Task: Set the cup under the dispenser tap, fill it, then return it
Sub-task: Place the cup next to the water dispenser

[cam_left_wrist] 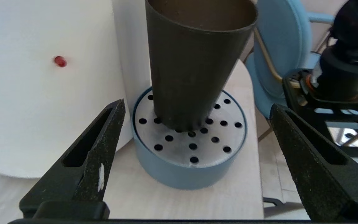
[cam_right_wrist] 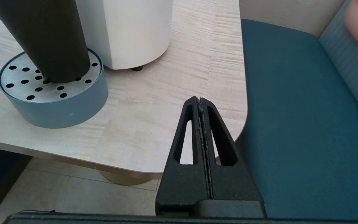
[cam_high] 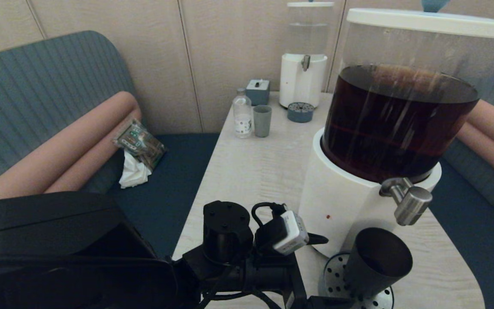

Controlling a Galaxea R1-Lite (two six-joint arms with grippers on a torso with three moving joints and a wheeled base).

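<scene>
The matte black cup [cam_high: 378, 262] stands upright on the perforated drip tray [cam_high: 332, 271], just below the steel dispenser tap [cam_high: 410, 206] of the large dispenser [cam_high: 345, 201] holding dark brown drink. My left gripper [cam_left_wrist: 196, 105] is open, its fingers [cam_left_wrist: 104, 140] spread wide on both sides of the cup [cam_left_wrist: 194, 62] and clear of it. The tray's blue rim [cam_left_wrist: 182, 174] lies between them. I cannot tell whether the cup holds liquid. My right gripper [cam_right_wrist: 199, 99] is shut and empty over the table's near right corner, beside the cup [cam_right_wrist: 48, 40] and tray [cam_right_wrist: 61, 109].
At the table's far end stand a small white dispenser [cam_high: 302, 81], its little tray [cam_high: 300, 112], a grey-blue cup [cam_high: 262, 121], a clear bottle [cam_high: 242, 113] and a small box [cam_high: 257, 91]. A snack bag [cam_high: 137, 143] lies on the left bench. The table edge [cam_right_wrist: 135, 165] is close.
</scene>
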